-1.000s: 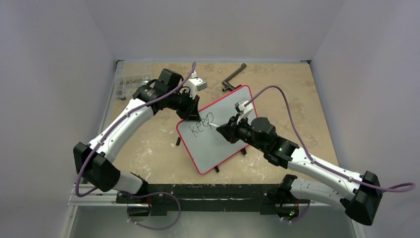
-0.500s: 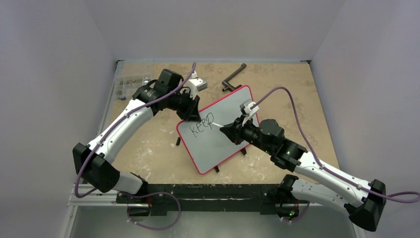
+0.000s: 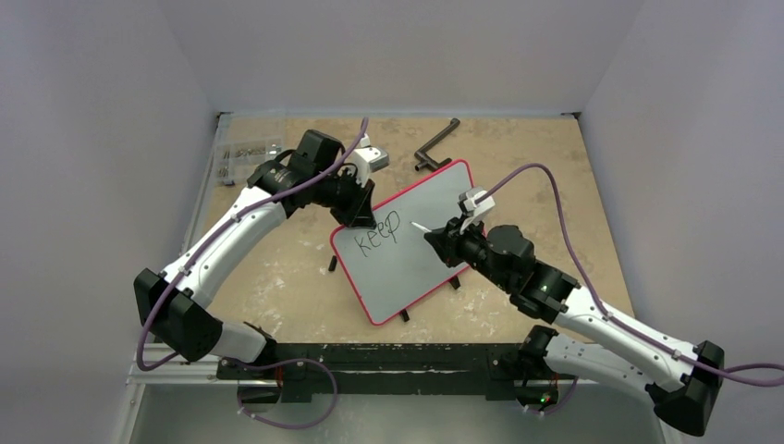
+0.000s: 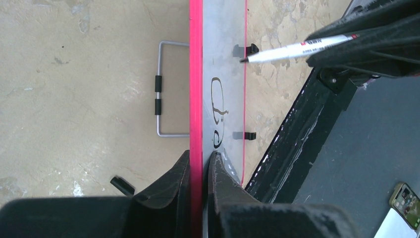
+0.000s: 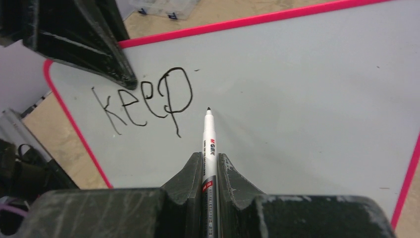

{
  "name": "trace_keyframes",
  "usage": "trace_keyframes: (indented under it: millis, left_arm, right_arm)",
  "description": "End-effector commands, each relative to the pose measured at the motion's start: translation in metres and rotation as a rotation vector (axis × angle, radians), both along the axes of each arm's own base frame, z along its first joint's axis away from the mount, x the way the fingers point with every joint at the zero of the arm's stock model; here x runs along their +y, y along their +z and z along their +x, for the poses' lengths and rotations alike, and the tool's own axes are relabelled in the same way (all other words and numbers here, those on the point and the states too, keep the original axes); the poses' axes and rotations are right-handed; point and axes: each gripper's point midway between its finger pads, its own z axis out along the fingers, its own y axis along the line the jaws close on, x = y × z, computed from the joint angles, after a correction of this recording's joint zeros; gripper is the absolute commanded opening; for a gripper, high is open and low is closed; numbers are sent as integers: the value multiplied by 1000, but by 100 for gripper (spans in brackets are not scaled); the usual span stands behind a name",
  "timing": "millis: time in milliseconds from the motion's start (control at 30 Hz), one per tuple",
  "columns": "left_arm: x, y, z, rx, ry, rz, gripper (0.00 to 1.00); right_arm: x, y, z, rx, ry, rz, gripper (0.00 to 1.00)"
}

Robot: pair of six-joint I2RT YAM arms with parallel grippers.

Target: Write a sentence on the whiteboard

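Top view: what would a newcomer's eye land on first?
The red-rimmed whiteboard in the middle of the table, with "keep" handwritten in black near its left corner. The right hand grips a marker, tip just right of that word, while the left hand clamps the board's rim.

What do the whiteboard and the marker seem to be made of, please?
The whiteboard: smooth pale-grey face with a soft sheen, likely coated steel or melamine; cannot tell which. The marker: glossy white barrel with printed lettering, seemingly plastic; its dark tip looks like felt.
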Motion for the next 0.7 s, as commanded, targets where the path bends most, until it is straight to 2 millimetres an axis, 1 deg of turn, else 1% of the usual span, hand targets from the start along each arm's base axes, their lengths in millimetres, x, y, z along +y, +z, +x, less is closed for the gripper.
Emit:
trace_keyframes:
  millis: [0, 100, 167, 267, 433, 500, 567, 667]
  left_arm:
    - [42, -31, 14, -75, 48, 268, 0]
    - [44, -33, 11, -70, 55, 266, 0]
    - [45, -33, 10, -75, 58, 268, 0]
    - [45, -33, 11, -79, 61, 271, 0]
    - [47, -35, 12, -81, 66, 281, 0]
    - [48, -35, 13, -83, 70, 286, 0]
    - [49, -36, 13, -83, 70, 288, 0]
    - [49, -36, 13, -85, 71, 288, 0]
  right_arm:
    - [-22, 16, 23, -53, -169, -9, 0]
    - [-26, 18, 30, -69, -215, -12, 0]
    - [-25, 20, 32, -79, -216, -10, 0]
    - [-19, 25, 32, -88, -195, -2, 0]
    - [-18, 31, 32, -105, -185, 8, 0]
    - [-16, 36, 32, -121, -176, 30, 0]
    - [-13, 37, 32, -125, -166, 40, 0]
    - [-9, 33, 33, -117, -158, 28, 0]
